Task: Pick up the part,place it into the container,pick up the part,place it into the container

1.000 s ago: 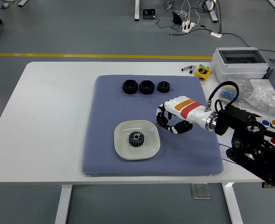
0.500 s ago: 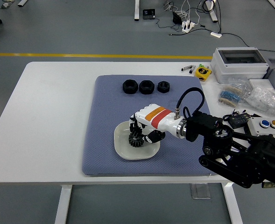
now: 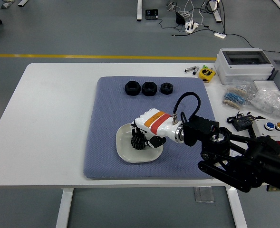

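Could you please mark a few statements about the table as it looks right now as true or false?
1. The right hand reaches over the white dish. True.
2. The black gear sits on the bare table. False: it is in the dish, under the hand.
3. Three black nuts line the blue mat's far edge. True.
4. The left hand holds a nut. False: no left hand is in view.
5. The dish stands on the mat. True.

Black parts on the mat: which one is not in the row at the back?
The gear, lying in the white dish under the right hand; the three nuts line up at the mat's far edge.
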You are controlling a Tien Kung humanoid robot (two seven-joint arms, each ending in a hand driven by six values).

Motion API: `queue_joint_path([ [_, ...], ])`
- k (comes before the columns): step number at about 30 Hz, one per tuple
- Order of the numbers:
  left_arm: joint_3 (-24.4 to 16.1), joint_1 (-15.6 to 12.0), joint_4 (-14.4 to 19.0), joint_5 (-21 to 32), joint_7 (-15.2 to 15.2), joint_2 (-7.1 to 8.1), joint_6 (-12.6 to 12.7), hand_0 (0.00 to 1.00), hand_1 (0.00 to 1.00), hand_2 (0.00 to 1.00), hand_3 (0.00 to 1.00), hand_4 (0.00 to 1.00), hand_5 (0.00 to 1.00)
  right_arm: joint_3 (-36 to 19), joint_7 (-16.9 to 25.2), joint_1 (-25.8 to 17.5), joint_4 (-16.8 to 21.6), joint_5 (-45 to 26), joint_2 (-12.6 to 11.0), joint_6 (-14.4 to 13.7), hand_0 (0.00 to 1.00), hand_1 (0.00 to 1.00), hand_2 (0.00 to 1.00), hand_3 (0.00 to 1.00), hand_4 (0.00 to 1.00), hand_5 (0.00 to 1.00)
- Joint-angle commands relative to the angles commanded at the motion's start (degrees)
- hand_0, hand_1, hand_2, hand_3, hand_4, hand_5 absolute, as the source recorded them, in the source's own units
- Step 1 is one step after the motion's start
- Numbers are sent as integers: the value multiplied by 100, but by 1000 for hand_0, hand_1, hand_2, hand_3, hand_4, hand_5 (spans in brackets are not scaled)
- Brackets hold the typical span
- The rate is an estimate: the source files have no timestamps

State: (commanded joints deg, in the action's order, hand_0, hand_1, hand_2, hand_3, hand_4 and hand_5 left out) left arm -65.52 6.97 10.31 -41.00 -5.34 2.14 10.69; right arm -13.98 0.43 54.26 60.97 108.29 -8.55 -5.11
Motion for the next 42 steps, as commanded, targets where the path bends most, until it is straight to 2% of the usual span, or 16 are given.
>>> queue_joint_path([
  [2, -19, -6, 0, -32, -5, -4, 2, 711, 605, 642, 564, 619, 695, 15, 1, -7, -8, 18, 9, 21, 411, 463, 516, 546, 614, 2],
  [3, -26, -8, 0, -44, -7, -5, 3, 711, 605, 641, 565, 619, 695, 19, -1, -9, -12, 32, 13, 30, 395, 466, 529, 602, 624, 2],
  [8, -63, -23, 0, -102, -16, -10, 4, 711, 605, 641, 565, 619, 695, 4, 11, -22, -30, 39, 35, 31, 395, 466, 529, 602, 624, 2],
  [9, -71, -25, 0, -121, -21, -10, 3, 711, 605, 641, 564, 620, 695, -3, 14, -19, -32, 32, 38, 32, 395, 471, 548, 668, 648, 2],
  [14, -81, -33, 0, -154, -29, -6, -3, 711, 605, 641, 564, 620, 695, -32, 26, -11, -33, 19, 48, 14, 395, 471, 548, 668, 648, 2],
  [15, -81, -32, 0, -158, -31, -5, -4, 711, 602, 640, 565, 620, 695, -36, 26, -9, -34, 19, 47, 16, 395, 481, 594, 790, 709, 2],
  [26, -97, -6, 0, -160, -29, 3, -6, 712, 602, 640, 565, 619, 694, -122, -2, 20, -33, -33, -18, 50, 394, 490, 626, 814, 739, 2],
  [27, -97, -5, 0, -159, -30, 3, -5, 711, 601, 640, 565, 620, 695, -125, -5, 24, -29, -39, -21, 59, 389, 496, 666, 826, 761, 11],
  [32, -104, -2, 0, -157, -30, 0, -5, 711, 601, 640, 565, 620, 695, -140, -19, 20, -10, -62, -55, 120, 389, 496, 666, 826, 761, 11],
  [33, -106, -1, 0, -159, -31, 0, -4, 711, 601, 640, 565, 619, 695, -158, -27, 15, 3, -59, -67, 123, 389, 506, 703, 837, 793, 31],
  [38, -127, 0, 0, -173, -30, -4, -1, 711, 601, 640, 565, 619, 695, -293, -138, 22, 149, 198, -160, 61, 389, 506, 703, 837, 793, 31],
  [39, -117, 0, 0, -156, -26, -3, 1, 711, 601, 640, 564, 619, 693, -329, -207, 31, 211, 306, -207, 86, 467, 600, 747, 871, 862, 64],
  [42, -113, 1, 0, -137, -22, -2, 2, 711, 601, 640, 564, 619, 693, -434, -326, 38, 331, 438, -312, 145, 467, 600, 747, 871, 862, 64],
])
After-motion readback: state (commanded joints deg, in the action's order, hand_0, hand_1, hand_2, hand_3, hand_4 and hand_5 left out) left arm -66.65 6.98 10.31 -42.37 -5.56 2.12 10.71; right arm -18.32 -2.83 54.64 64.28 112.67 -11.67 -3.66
